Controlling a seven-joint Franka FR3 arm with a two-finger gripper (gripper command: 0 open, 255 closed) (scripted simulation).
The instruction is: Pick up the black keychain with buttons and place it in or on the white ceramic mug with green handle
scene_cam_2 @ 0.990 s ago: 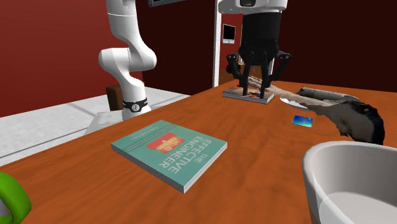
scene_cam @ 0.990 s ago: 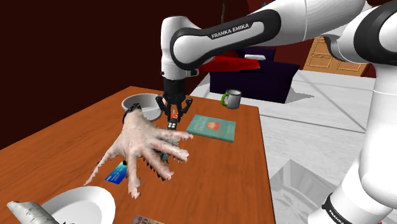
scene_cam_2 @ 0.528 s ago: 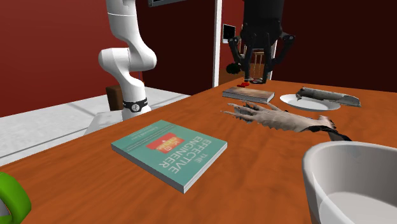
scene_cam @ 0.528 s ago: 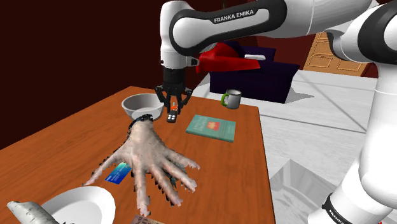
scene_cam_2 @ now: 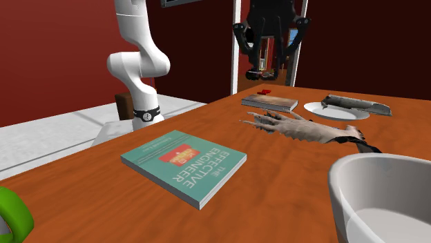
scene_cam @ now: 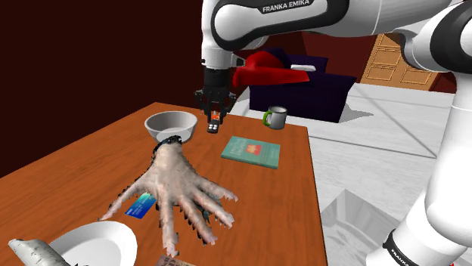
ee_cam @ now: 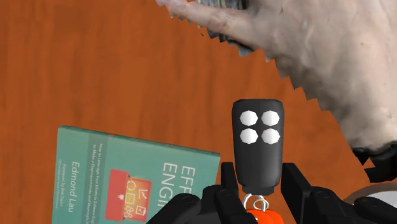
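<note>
The black keychain (ee_cam: 257,149) is up in the air: a slim fob with four white buttons on its face and a metal ring and something orange dangling from the end nearest the hand. The gripper (ee_cam: 259,183) is clamped on that ring end, one black finger on each narrow side, so most of the fob sticks out past the fingertips. It looks like a light little thing with a hard, stiff shell that won't bend or crush, but it also looks smooth. With the hold this close to one end, I'd expect it could pivot or slide if the arm swings hard. A bite nearer the middle of the body, across those same narrow sides, would be the safer spot, and the loose ring is no place to grab. To the lower left of the fob in the wrist view lies a teal book (ee_cam: 133,181), flat on the brown wooden table (scene_cam: 68,170), with a pale model hand (scene_cam: 180,181) sprawled just beside it. In the shoulder view the fob hangs above the table between a white bowl (scene_cam: 171,123) and that book. The mug (scene_cam: 277,117), grey-white with a green handle, stands upright near the table's far corner, well apart from the gripper. Its mouth looks narrow for a long fob, so dropping it in end-first seems the way.
</note>
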